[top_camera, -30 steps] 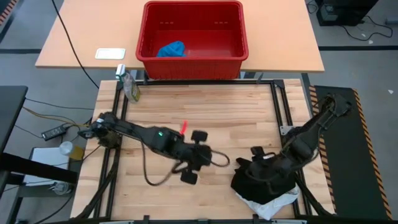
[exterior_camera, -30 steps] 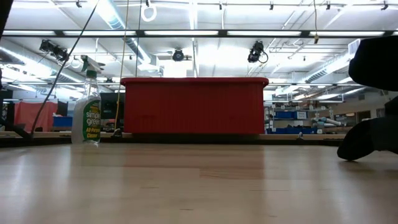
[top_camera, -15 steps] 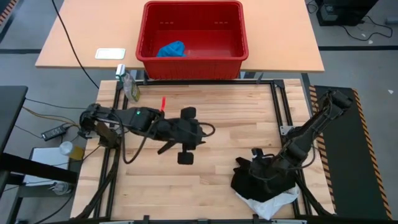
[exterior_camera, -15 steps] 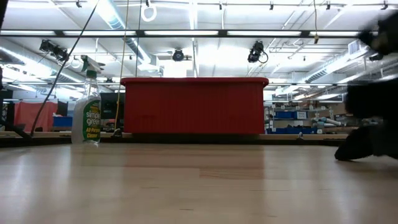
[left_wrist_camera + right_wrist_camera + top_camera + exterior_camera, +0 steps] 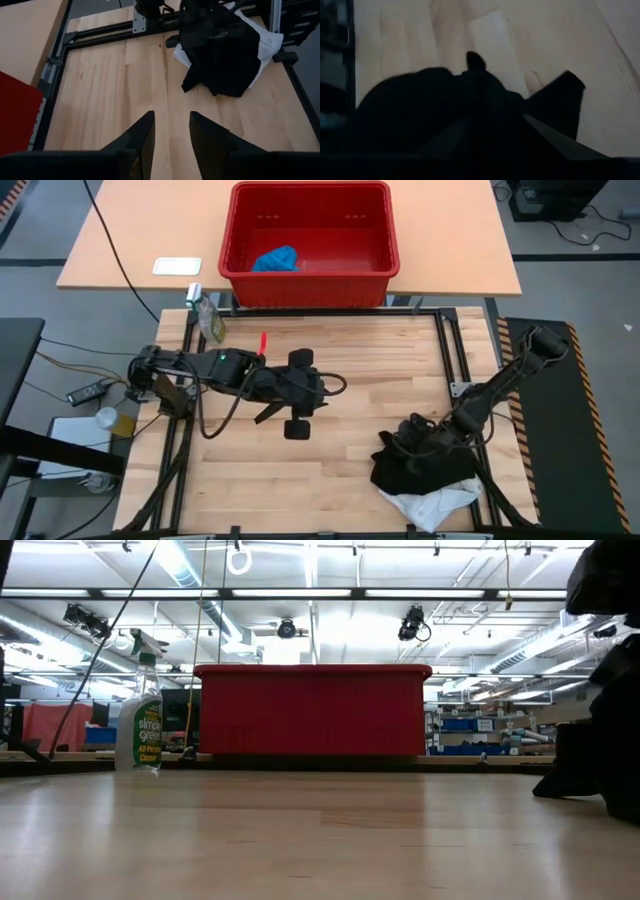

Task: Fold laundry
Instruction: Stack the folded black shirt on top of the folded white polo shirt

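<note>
The black garment (image 5: 425,465) lies bunched at the near right of the surface (image 5: 340,360), on top of the white garment (image 5: 435,502), which pokes out at the near edge beside the frame. The blue garment (image 5: 276,258) sits apart in the red basket (image 5: 310,280) on the far table. The right end effector (image 5: 412,432) is down in the far side of the black pile; in the right wrist view dark cloth fills the space at its fingers, so whether it pinches cloth cannot be told. The left end effector (image 5: 170,131) hovers over mid-surface with its fingers slightly spread and nothing between them, pointed toward the pile. Risk: the right end effector may catch several bunched layers, or the white garment underneath, so a lift would drag both pieces together. The pile's position at the near edge means a pull could also slide cloth off the surface or snag it on the frame.
</note>
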